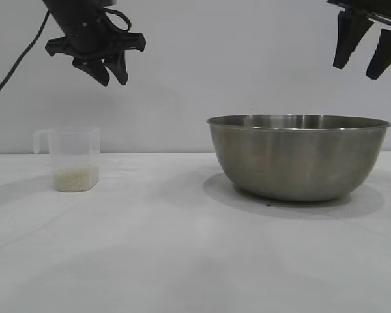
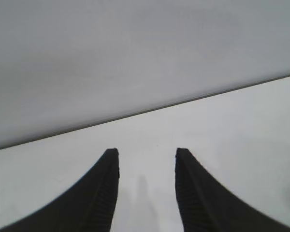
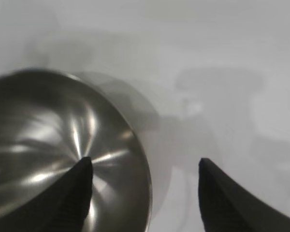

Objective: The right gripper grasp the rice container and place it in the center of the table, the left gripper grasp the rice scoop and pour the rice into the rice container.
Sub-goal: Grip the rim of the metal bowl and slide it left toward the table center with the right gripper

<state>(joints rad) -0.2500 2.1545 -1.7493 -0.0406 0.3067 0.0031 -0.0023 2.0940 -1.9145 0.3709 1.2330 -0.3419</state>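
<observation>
Exterior view: rice container [image 1: 298, 158] sits upright on the table [image 1: 182, 261] at about 3 o'clock from table centre, so right of middle, nothing inside visible from this angle. Rice scoop [image 1: 73, 158] stands upright at about 9 o'clock, well apart from the bowl, handle pointing to 9 o'clock, with the rice [image 1: 75, 178] as a shallow layer in its bottom. Left gripper [image 1: 109, 70] hangs in the air at roughly 1 o'clock from the scoop, clear of it, tips angled down; fingers [image 1: 99, 70] set at a narrow gap, holding nothing. Left wrist view shows the same: two fingertips [image 2: 106, 193] with a modest gap, only bare table and wall behind them. Right gripper [image 1: 368, 55] is up at about 1 o'clock from the bowl, near the frame's upper right corner, well above the rim, not touching; fingers [image 1: 347, 42] spread fairly wide, empty. Right wrist view: bowl interior [image 3: 63, 154] is below one fingertip [image 3: 72, 198], the other fingertip is over bare table beside the rim, and nothing is between them.
</observation>
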